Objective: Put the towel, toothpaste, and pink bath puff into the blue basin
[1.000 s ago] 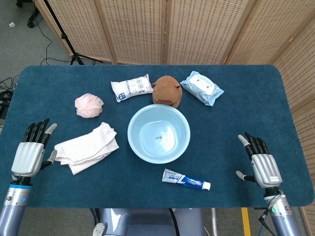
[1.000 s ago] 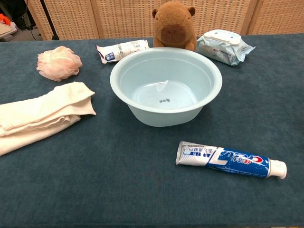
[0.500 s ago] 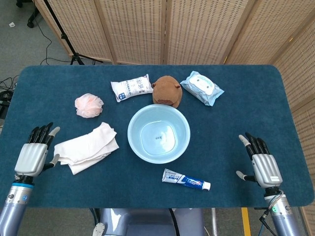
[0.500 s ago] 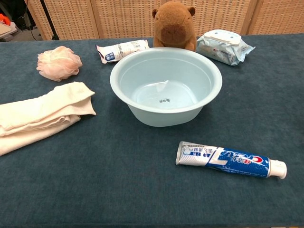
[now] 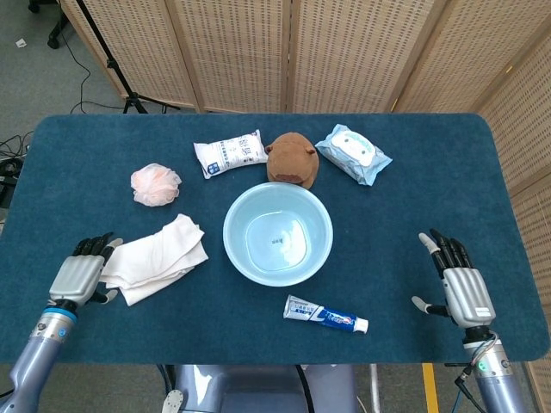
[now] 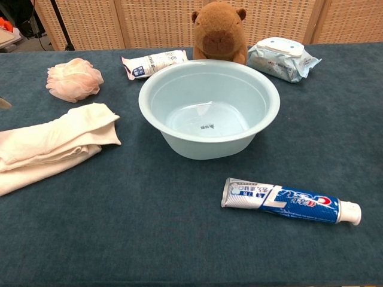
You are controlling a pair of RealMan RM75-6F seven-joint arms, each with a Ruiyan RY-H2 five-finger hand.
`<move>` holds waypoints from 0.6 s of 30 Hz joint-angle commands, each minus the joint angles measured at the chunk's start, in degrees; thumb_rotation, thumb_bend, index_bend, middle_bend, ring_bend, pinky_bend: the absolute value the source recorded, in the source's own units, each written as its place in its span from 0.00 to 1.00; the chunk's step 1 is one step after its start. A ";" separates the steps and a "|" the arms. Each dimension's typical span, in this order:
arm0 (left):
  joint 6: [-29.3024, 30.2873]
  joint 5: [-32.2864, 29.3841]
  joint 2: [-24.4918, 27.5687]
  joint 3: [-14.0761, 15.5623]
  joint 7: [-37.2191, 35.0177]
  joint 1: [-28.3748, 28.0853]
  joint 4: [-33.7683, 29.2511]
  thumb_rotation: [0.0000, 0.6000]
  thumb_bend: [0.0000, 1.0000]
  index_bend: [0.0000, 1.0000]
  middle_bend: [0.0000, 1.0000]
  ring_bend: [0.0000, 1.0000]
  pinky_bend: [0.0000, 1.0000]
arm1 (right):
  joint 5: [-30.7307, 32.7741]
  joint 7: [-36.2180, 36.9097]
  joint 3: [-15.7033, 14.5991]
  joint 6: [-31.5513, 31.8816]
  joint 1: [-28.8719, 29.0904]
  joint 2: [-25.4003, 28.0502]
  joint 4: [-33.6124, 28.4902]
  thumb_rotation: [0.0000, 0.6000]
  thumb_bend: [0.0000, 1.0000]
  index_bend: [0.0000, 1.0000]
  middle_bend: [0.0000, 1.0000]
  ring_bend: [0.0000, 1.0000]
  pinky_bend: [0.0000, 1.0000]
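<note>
Nothing was in the blue basin (image 5: 277,233) yet: towel (image 5: 155,257), toothpaste (image 5: 325,314) and pink bath puff (image 5: 155,184) all lay on the surface. My left hand (image 5: 79,277) sat at the towel's edge, my right hand (image 5: 458,288) well apart, both with fingers spread, holding nothing.

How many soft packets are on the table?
2: a white packet behind the basin beside the brown plush toy, and a light blue wipes pack on its other side.

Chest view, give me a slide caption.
Empty blue basin with towel, toothpaste and pink bath puff around it.
</note>
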 commanded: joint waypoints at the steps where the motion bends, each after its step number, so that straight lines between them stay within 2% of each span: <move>1: -1.17 -2.72 -2.23 0.31 0.77 -1.26 1.76 1.00 0.19 0.00 0.00 0.00 0.02 | -0.35 0.73 -0.06 0.03 -0.02 0.18 -0.05 1.00 0.13 0.00 0.00 0.00 0.00; 12: -1.85 -7.23 -6.37 -0.83 1.28 -4.47 5.20 1.00 0.17 0.00 0.00 0.00 0.01 | -1.71 3.31 -0.50 -0.34 0.19 0.62 -0.17 1.00 0.13 0.00 0.00 0.00 0.00; 18: -4.24 -9.58 -8.29 -1.46 0.59 -6.78 7.29 1.00 0.17 0.00 0.00 0.00 0.01 | -2.07 3.86 -0.60 -0.43 0.30 0.56 -0.05 1.00 0.13 0.00 0.00 0.00 0.00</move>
